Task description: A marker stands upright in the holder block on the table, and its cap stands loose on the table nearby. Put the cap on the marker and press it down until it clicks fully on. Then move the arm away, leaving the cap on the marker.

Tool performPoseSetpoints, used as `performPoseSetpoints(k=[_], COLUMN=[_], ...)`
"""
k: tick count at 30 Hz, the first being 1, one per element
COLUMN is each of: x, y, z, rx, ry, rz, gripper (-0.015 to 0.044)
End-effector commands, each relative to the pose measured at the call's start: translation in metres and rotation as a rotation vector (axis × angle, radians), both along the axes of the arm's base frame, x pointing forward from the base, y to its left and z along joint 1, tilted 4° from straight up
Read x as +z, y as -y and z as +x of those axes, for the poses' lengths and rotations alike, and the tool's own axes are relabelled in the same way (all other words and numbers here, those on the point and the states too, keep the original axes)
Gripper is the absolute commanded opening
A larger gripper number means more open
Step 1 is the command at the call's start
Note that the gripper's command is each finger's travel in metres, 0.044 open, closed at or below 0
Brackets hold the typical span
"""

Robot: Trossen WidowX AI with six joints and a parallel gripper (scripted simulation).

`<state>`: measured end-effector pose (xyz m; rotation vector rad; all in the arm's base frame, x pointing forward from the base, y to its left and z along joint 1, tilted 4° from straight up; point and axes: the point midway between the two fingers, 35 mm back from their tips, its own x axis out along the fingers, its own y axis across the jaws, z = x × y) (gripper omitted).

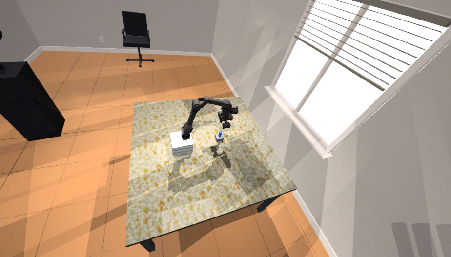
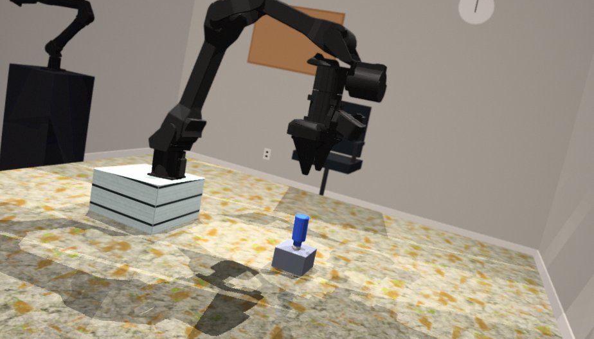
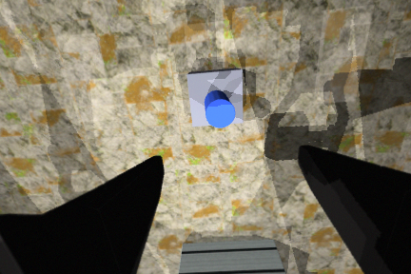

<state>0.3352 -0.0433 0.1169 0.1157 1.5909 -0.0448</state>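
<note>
The blue cap (image 1: pixel 220 133) (image 2: pixel 300 228) (image 3: pixel 220 113) sits upright on top of the marker. A narrow dark blue neck of the marker (image 2: pixel 297 244) shows under the cap's lower edge, with a pale band at the block. The rest of the marker is hidden in the cap and the grey holder block (image 1: pixel 218 138) (image 2: pixel 290 261) (image 3: pixel 199 97). Whether the cap is fully clicked on cannot be told. My gripper (image 2: pixel 312 171) (image 3: pixel 229 158) is open and empty, pointing down, clear above the cap. In the wrist view the cap lies beyond the fingertips, between their lines.
The arm's base stands on a pale striped box (image 1: pixel 182 149) (image 2: pixel 123 202) (image 3: pixel 231 260), to the left of the holder block in the top and exterior views. The patterned table (image 1: pixel 186 204) (image 2: pixel 438 291) bears both. A second arm (image 2: pixel 67 33) stands on a dark cabinet (image 2: pixel 44 111) away from the table.
</note>
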Motion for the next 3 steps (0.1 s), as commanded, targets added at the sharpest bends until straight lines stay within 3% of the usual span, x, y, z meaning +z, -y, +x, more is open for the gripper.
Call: performPoseSetpoints(k=[1, 3], x=[0.0002, 0.0002], y=[0.0002, 0.0002], z=[-0.0002, -0.0002], rx=[0.005, 0.005], ry=[-0.001, -0.001], rz=[-0.001, -0.001], gripper=[0.0440, 0.0440])
